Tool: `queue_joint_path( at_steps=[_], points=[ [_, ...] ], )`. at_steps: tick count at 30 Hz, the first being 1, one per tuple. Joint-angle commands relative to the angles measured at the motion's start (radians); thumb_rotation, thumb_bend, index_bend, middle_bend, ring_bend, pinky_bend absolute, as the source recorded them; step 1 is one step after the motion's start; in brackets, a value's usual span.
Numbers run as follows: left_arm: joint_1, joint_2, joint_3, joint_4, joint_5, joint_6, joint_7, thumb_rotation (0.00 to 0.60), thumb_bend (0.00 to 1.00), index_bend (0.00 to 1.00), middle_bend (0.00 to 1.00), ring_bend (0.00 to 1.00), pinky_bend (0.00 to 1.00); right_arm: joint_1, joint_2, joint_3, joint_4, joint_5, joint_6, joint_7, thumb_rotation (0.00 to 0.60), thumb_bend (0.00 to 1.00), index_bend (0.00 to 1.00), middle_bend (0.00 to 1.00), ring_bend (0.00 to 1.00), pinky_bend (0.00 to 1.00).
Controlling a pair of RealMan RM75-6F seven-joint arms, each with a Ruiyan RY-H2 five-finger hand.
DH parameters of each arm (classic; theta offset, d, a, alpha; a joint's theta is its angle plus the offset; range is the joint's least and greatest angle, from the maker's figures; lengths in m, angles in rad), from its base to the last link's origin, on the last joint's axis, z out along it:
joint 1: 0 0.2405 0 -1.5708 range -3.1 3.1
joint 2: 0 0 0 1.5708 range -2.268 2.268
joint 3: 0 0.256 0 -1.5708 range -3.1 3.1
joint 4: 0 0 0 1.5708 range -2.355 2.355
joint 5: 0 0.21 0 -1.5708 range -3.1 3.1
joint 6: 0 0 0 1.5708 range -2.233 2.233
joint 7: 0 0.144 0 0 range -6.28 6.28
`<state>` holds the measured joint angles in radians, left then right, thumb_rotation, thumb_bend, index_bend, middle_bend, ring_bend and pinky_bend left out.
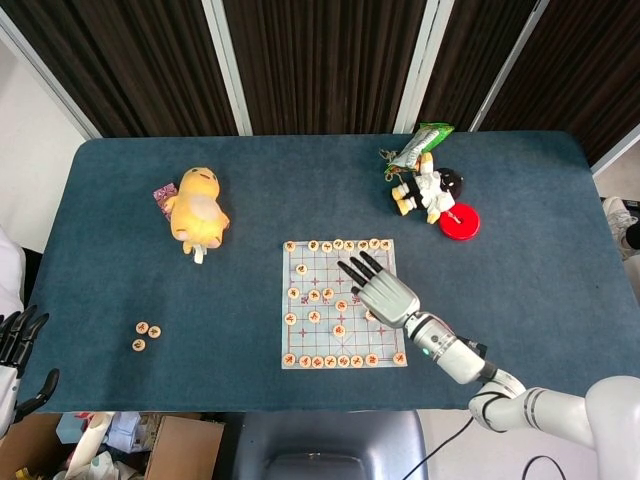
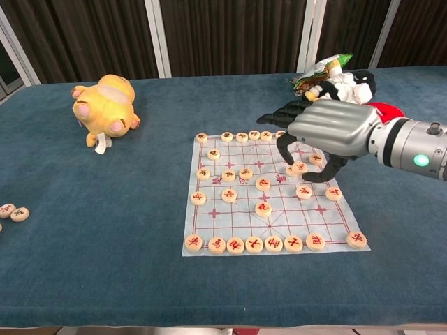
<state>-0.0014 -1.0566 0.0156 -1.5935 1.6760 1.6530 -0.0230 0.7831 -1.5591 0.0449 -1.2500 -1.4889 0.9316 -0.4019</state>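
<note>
We see our right hand (image 2: pixel 328 132) hovering palm down over the right half of the square paper chess board (image 2: pixel 230 209) with its red grid, fingers spread and curved downward, gripping a chess piece between thumb and index finger. Round wooden chess pieces with red characters (image 2: pixel 262 183) lie scattered beneath and just left of the fingertips. A row of pieces lines the board's near edge, another its far edge. Our left hand (image 1: pixel 15 340) hangs off the table's left side, fingers apart and empty, well apart from the board. Three loose wooden pieces (image 1: pixel 145 333) lie near it on the blue cloth table (image 1: pixel 500 250).
</note>
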Motion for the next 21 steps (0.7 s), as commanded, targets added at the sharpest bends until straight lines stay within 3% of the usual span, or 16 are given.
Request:
queue_joint_path(
  at_steps=[1, 21],
  points=[
    [-0.001, 0.000, 0.000, 0.000, -0.001, -0.002, 0.001, 0.600, 0.39, 0.00, 0.00, 0.00, 0.02, -0.003, 0.001, 0.001, 0.008, -0.001, 0.004, 0.012, 0.600, 0.45, 0.64, 0.06, 0.00, 0.00],
    [0.001, 0.000, 0.001, 0.001, 0.001, 0.001, -0.002, 0.600, 0.39, 0.00, 0.00, 0.00, 0.02, 0.053, -0.055, 0.058, 0.003, 0.035, -0.043, -0.007, 0.600, 0.45, 0.64, 0.06, 0.00, 0.00]
  ],
)
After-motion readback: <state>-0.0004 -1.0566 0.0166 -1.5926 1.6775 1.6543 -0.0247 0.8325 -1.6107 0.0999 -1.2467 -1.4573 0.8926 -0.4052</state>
